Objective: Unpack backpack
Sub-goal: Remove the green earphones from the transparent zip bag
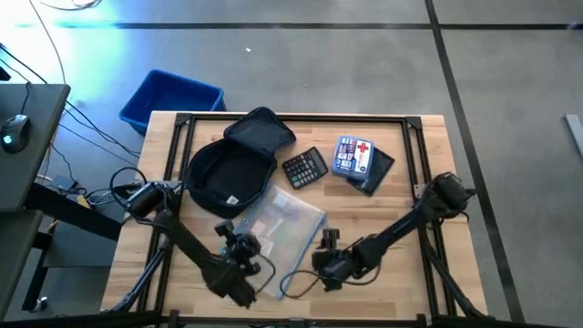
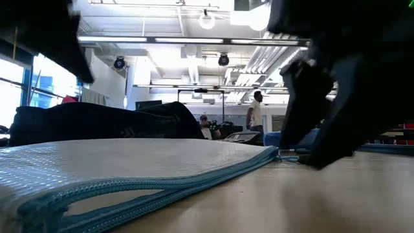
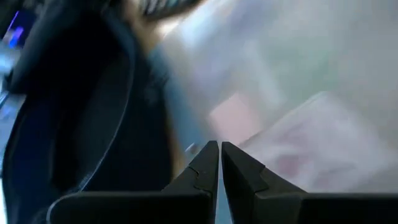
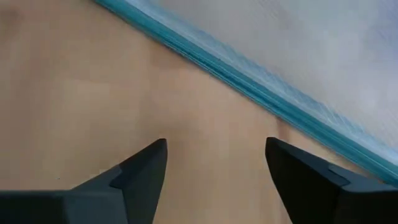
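The dark navy backpack (image 1: 232,166) lies open on the table's far-left part, flap thrown back, and shows as a dark mound in the low view (image 2: 97,120). In front of it a clear pouch with a blue zip edge (image 1: 281,232) lies flat on the wood (image 2: 129,168). My left gripper (image 1: 239,240) is shut and hovers at the pouch's left side, next to the backpack (image 3: 93,112). My right gripper (image 1: 326,244) is open over bare wood at the pouch's right side, its fingers (image 4: 146,168) just short of the zip edge (image 4: 249,87). My left gripper (image 3: 219,148) is shut with its tips at the pouch's left part (image 3: 292,137). I cannot tell whether they touch the pouch or hold any of it.
A black calculator (image 1: 304,168) and a blue first-aid kit with a red cross (image 1: 355,155) on a dark flat item lie right of the backpack. A blue bin (image 1: 171,98) stands on the floor beyond the far-left corner. People stand in the room behind (image 2: 257,110).
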Robot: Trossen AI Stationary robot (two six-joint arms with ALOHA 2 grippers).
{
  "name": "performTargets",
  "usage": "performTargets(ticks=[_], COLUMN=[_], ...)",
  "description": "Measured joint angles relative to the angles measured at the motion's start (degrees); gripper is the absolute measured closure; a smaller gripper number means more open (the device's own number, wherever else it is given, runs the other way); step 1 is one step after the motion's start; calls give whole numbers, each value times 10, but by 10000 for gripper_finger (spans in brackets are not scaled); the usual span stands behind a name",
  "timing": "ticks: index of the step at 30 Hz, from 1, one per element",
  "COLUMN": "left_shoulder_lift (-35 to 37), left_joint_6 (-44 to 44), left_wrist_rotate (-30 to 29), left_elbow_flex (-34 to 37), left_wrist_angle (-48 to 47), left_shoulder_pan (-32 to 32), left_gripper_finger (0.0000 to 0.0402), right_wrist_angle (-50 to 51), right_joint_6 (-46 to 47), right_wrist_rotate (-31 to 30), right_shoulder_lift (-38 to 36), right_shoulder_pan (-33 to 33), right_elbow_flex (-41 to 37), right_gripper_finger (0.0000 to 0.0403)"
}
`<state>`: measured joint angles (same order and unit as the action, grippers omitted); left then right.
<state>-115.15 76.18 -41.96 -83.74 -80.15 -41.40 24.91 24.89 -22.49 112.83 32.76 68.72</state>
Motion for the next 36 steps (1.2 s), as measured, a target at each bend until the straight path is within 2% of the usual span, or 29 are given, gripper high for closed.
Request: performTargets(ticks=[4, 9, 14, 17, 25, 30, 32, 36], left_shoulder_lift=[0, -1, 4, 4, 3, 2, 1, 1], left_joint_6=[-2, -44, -164, -215, -195, -193, -193, -191], left_wrist_rotate=[42, 36, 15, 6, 12, 11, 9, 8], left_elbow_flex=[79, 164, 212, 215, 216, 216, 217, 217], left_wrist_angle=[32, 126, 284, 345, 338, 337, 338, 338], left_shoulder_pan=[22, 42, 63, 66, 65, 63, 62, 62], left_gripper_finger=[401, 401, 401, 401, 401, 401, 401, 401], right_wrist_angle=[13, -71, -167, -170, 12, 186, 215, 227], right_joint_6=[6, -18, -34, -48, -55, 70, 120, 157], right_wrist_rotate=[-9, 51, 76, 77, 50, -50, -89, -81], right_shoulder_lift=[3, 7, 29, 31, -8, -4, -3, -5], right_shoulder_pan=[-41, -81, -86, -77, -18, 8, 9, -12], right_elbow_flex=[0, 0, 0, 1, 18, 17, 8, -21], right_gripper_finger=[192, 225, 242, 249, 259, 259, 259, 263])
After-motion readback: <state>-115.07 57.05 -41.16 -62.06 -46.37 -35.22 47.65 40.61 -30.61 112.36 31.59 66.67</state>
